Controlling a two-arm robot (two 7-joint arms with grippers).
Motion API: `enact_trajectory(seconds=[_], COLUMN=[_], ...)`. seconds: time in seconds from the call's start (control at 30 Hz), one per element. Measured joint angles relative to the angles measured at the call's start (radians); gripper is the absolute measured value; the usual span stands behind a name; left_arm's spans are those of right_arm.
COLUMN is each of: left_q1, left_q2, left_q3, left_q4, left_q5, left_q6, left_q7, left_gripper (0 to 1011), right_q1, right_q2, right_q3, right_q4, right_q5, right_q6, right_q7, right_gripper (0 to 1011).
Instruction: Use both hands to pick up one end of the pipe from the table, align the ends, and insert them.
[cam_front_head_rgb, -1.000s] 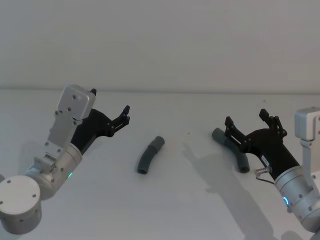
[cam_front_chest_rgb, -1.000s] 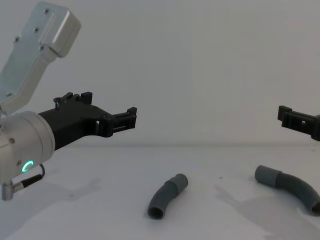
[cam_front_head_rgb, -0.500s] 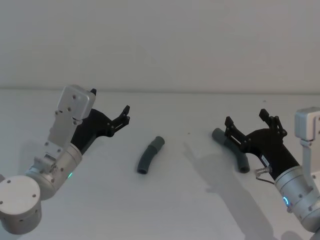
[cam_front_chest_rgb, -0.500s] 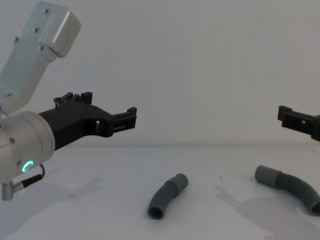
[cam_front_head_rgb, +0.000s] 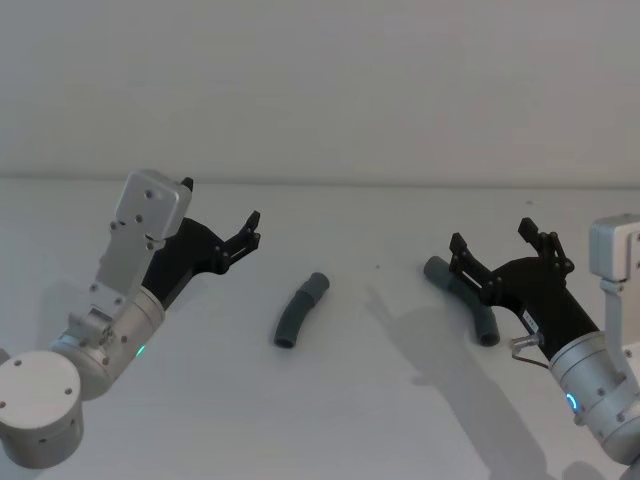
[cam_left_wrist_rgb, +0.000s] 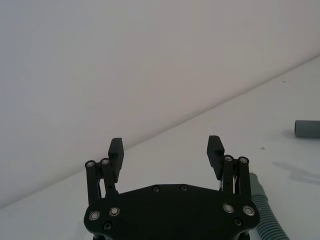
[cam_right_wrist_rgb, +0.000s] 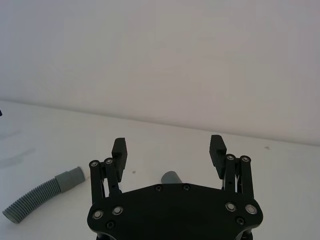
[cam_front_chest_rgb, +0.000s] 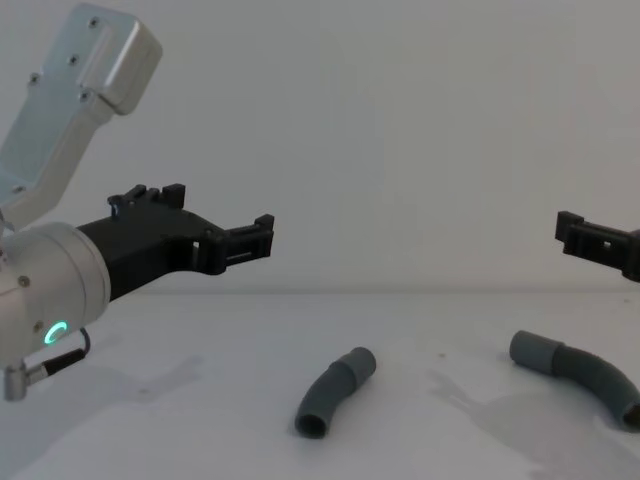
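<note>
- The left end effector (cam_front_head_rgb: 220, 203) is hovering at 9 o'clock over the counter (cam_front_head_rgb: 330, 420), with its fingers spread wide, released and holding nothing.
- One pipe piece (cam_front_head_rgb: 300, 310) is lying near the centre, well apart from both arms, with its cuff (cam_front_head_rgb: 317, 285) pointing toward 1 o'clock.
- The other pipe piece (cam_front_head_rgb: 440, 272) is lying at 3 o'clock, seemingly just under the right end effector (cam_front_head_rgb: 495, 240), which is gaping open and empty.
- Nothing is visibly shifting compared with a second ago. I judge both arms are pausing before descent, so neither pickup is starting yet.
</note>
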Motion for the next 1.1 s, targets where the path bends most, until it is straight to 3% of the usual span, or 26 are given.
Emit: enact_trajectory(seconds=[0.27,0.5,1.1], left_q1=[-0.006,-0.018,-0.097], left_q2=[0.005,0.012,0.013], left_q3=[-0.001,-0.006,-0.01], left_q4=[-0.005,-0.01,0.003], left_q5=[-0.025,-0.071,-0.216], left_q6=[0.037,0.105,0.368], left_q7=[-0.039,-0.098,-0.259], left_gripper=[1001,1001,1001], right_q1=[0.0,0.0,0.0], right_q2=[0.0,0.0,0.0], right_q3=[0.0,0.0,0.0], right_q4=[0.0,0.0,0.0], right_q5=[0.0,0.0,0.0], right_q6=[0.0,0.0,0.0], right_q7=[0.0,0.0,0.0], right_gripper=[1000,1000,1000])
